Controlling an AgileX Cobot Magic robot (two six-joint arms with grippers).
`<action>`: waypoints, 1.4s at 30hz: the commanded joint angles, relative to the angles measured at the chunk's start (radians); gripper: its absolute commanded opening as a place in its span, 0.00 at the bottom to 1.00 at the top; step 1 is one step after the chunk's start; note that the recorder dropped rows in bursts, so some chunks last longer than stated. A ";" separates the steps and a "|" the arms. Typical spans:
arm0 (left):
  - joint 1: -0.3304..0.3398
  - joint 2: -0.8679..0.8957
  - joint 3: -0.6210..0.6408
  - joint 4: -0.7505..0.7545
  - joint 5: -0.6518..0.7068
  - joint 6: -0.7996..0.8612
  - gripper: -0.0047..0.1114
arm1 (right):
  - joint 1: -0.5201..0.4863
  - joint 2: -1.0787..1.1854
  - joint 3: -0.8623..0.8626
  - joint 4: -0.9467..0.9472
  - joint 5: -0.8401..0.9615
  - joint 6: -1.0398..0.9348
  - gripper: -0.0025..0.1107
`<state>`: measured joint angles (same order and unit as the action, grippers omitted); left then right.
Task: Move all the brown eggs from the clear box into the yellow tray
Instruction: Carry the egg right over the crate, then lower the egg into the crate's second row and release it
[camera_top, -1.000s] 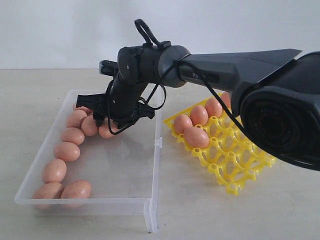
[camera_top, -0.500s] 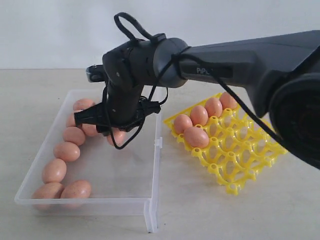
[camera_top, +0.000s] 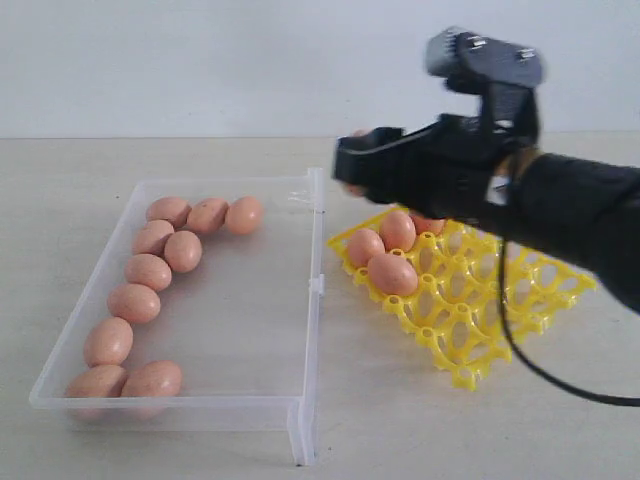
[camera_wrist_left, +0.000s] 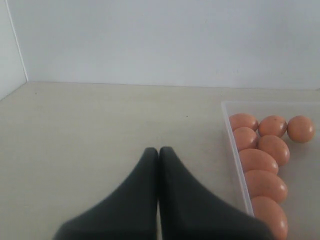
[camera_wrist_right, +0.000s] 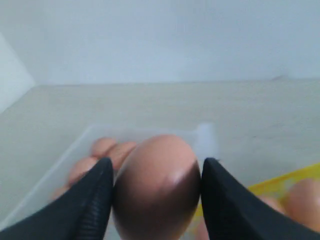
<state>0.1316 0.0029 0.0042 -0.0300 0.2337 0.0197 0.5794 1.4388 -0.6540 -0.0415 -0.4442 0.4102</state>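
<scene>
Right wrist view: smooth, oval brown egg (camera_wrist_right: 157, 185) tight between ribbed black fingers (camera_wrist_right: 92, 210) of right gripper (camera_wrist_right: 157, 162).

Inside the clear box (camera_top: 312, 300), brown eggs (camera_top: 148, 271) line the left and far walls, so I can drop straight down only over the bare floor along its right wall. Right of the box a bare strip of table (camera_top: 345, 385) runs free to the yellow tray (camera_top: 470, 335). Above the tray's far end my right gripper (camera_wrist_right: 156, 172) blocks.
</scene>
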 joint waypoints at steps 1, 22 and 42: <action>-0.003 -0.003 -0.004 -0.005 -0.001 0.001 0.00 | -0.275 -0.069 0.052 -0.051 -0.040 -0.292 0.02; -0.003 -0.003 -0.004 -0.005 -0.001 0.001 0.00 | -0.650 0.364 -0.177 -1.506 -0.541 0.877 0.02; -0.003 -0.003 -0.004 -0.005 -0.001 0.001 0.00 | -0.588 0.507 -0.177 -1.219 -0.456 0.465 0.02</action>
<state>0.1316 0.0029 0.0042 -0.0300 0.2337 0.0197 -0.0093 1.9360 -0.8272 -1.2903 -0.9024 0.9143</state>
